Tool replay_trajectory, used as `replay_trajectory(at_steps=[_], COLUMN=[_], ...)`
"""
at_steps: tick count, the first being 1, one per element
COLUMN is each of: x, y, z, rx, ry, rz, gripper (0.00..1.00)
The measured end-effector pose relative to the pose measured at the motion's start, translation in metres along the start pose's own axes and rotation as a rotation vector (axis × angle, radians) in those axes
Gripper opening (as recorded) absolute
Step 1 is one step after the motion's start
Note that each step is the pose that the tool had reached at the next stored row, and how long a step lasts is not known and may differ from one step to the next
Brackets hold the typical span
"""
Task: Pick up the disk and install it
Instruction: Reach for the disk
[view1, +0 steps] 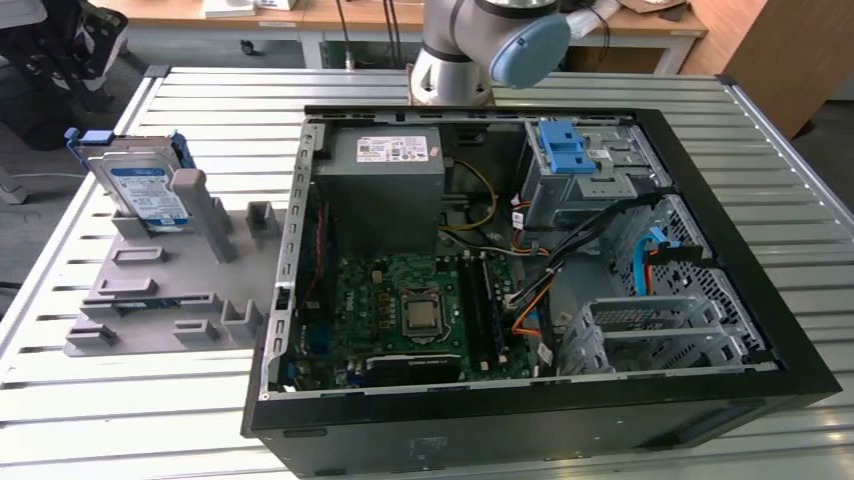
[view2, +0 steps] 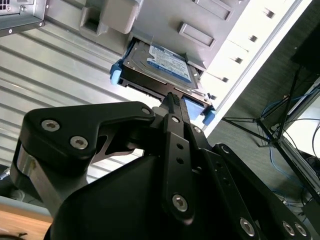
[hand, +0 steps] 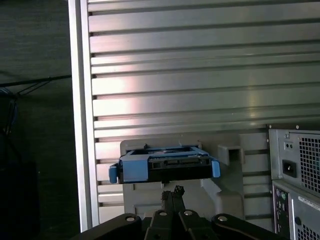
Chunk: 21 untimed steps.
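Observation:
The disk (view1: 140, 185) is a silver-grey drive with a white-and-blue label in a blue carrier frame. It leans upright in a slot of the grey fixture (view1: 160, 290), at the exterior view's left, outside the computer case. In both wrist views my gripper (view2: 171, 97) (hand: 173, 191) points at the disk (view2: 160, 62) (hand: 165, 167) from a short distance and is not touching it. Its black fingers are pressed together with nothing between them, so it is shut.
The open black computer case (view1: 534, 430) lies on the slatted aluminium table (view1: 214, 100). Inside it are a grey power-supply box (view1: 387, 190), a motherboard (view1: 414, 310), and a metal drive cage (view1: 587, 180) with a blue latch (view1: 567, 150). The case's rear panel (hand: 297, 180) stands beside the fixture.

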<state>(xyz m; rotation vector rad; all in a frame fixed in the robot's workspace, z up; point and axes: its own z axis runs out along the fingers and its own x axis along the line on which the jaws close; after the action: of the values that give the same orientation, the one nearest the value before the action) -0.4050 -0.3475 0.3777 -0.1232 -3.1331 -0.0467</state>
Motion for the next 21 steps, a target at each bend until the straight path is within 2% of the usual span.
replay_trajectory(at_steps=[13, 21], x=[0.0177, 0.0187], y=[-0.0013, -0.0014], z=[0.0014, 0.0016], rx=[0.0001, 0.0001], ry=[0.0006, 0.0011], rz=[0.0, 0.0], gripper=[0.11, 0.11])
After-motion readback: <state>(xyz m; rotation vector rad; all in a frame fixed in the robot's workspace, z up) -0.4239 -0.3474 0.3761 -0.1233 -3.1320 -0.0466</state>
